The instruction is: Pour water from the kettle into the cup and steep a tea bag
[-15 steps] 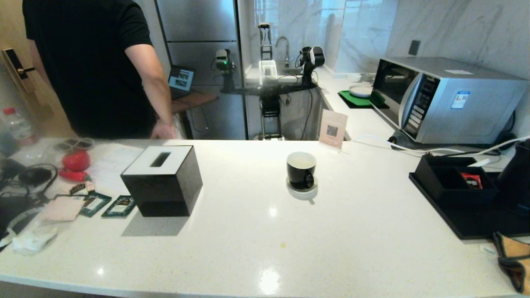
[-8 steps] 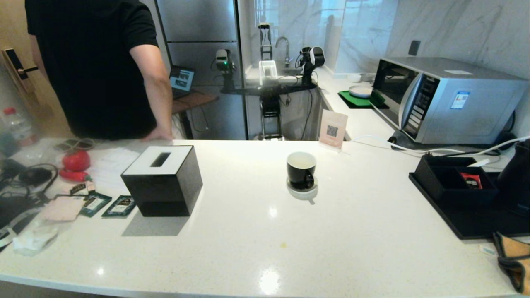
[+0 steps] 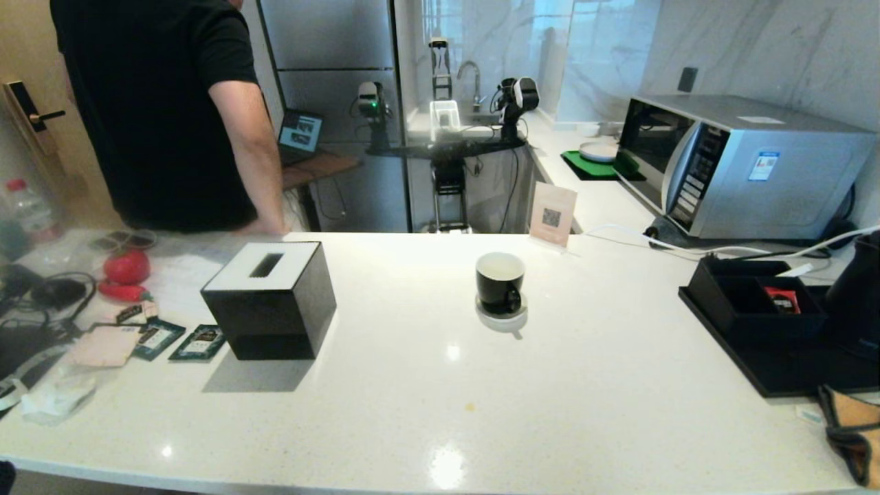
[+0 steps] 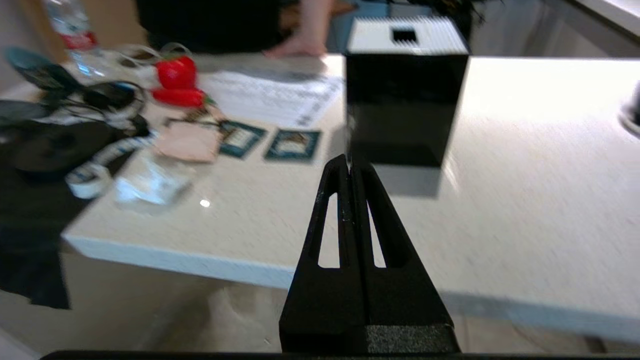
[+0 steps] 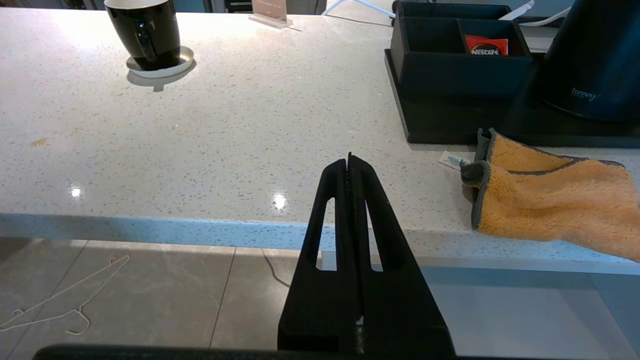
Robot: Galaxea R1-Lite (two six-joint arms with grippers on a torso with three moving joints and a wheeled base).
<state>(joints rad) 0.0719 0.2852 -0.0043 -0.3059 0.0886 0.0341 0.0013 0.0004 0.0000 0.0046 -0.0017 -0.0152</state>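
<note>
Both end effectors, left (image 4: 351, 167) & right (image 5: 350, 165), are seen fully closed w/ nothing held, off the counter (image 3: 584, 385) edge. Kettle (image 5: 590, 60) should be gripped by its handle; cup (image 3: 500, 282) sits mid-counter.

Both grippers — left gripper (image 4: 351, 167), right gripper (image 5: 350, 162) — closed, empty.

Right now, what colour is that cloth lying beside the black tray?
The cloth is orange with a dark grey edging, seen best in the right wrist view, by the tray.
</note>
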